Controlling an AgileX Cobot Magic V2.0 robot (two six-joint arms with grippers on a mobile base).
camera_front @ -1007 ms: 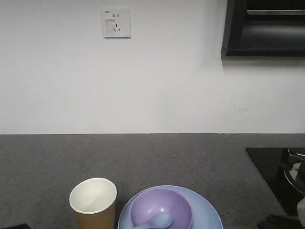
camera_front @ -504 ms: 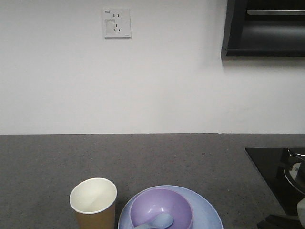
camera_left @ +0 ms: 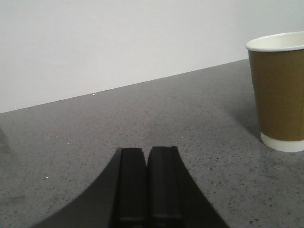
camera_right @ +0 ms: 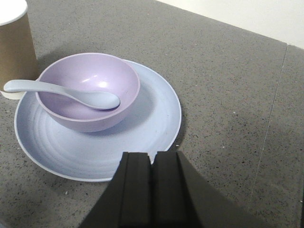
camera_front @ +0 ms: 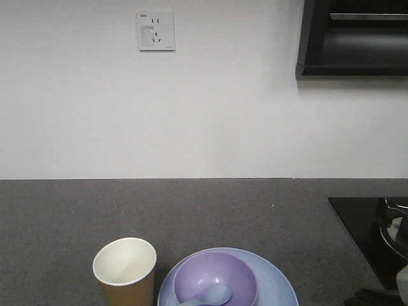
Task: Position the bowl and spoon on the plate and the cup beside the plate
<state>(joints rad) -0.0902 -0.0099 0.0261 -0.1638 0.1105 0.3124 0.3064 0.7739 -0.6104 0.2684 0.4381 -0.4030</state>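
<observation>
Both grippers, left gripper (camera_left: 148,190) and right gripper (camera_right: 153,190), are pressed together, empty. The cup (camera_front: 125,271), at the plate's (camera_right: 152,118) nine o'clock, looks light, crushable; grip mid-wall gently.

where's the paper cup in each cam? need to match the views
Front-facing: cup at bottom left-centre, seen from above, cream inside showing, just left of the plate.
Left wrist: cup at the right edge, upright, cut off by the frame; left claw shut, apart from it.
Right wrist: cup in the top left corner, behind the plate's left rim.
Shared landmark: the grey speckled counter meeting the white wall.
</observation>
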